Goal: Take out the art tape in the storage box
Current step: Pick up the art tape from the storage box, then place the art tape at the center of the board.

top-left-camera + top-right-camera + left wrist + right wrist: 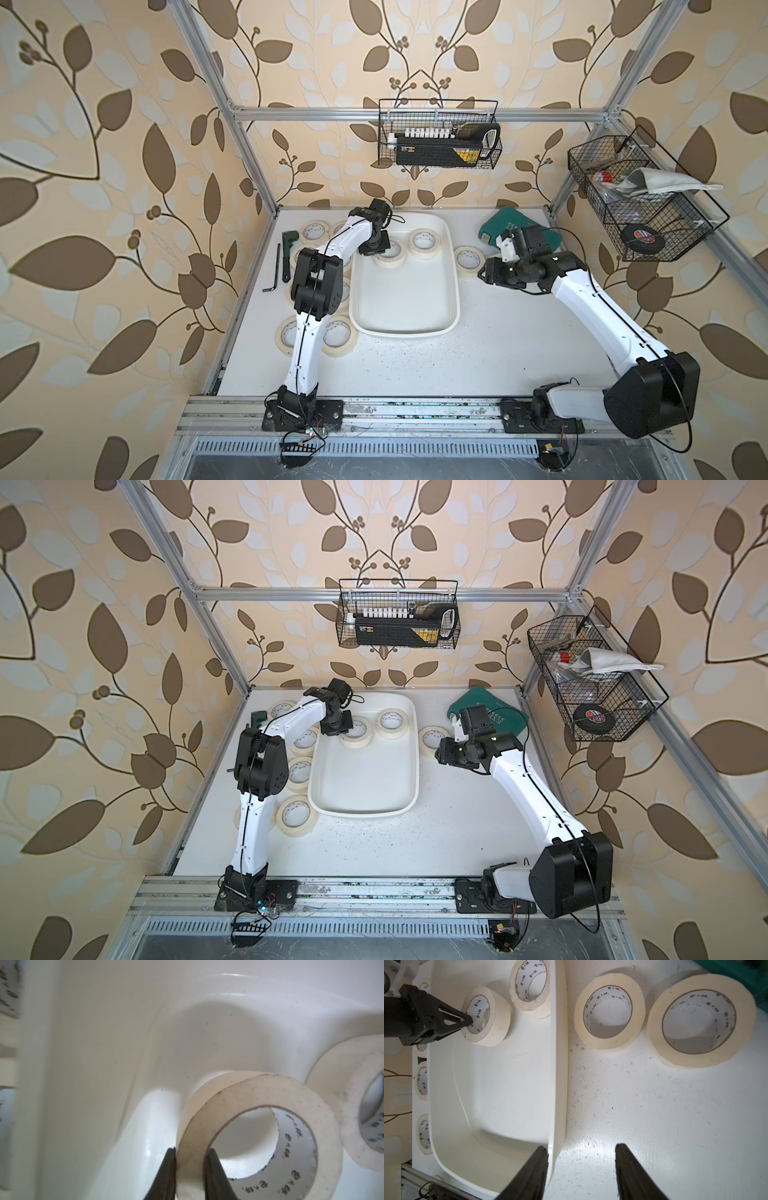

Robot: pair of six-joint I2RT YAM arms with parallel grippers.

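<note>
Lying left of tub: cream masking-tape rolls [297, 830] are laid flat on the white speckled tabletop [498, 332].
Left gripper [191, 1151]: pinched on the wall of one tilted cream roll [259, 1093], one finger inside the core, one outside.
Storage box [405, 332]: a shallow white plastic tub; the pinched roll and a second roll [342, 1064] are contained at its far end.
Right of tub: two rolls [609, 1042] are laid flat on the tabletop.
Right gripper [580, 1147]: spread beside the tub's right rim, which is possibly touched by one finger.

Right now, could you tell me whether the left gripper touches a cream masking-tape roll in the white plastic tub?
Touching. The left wrist view shows the left gripper pinching the cream masking-tape roll, one finger outside, one inside.
</note>
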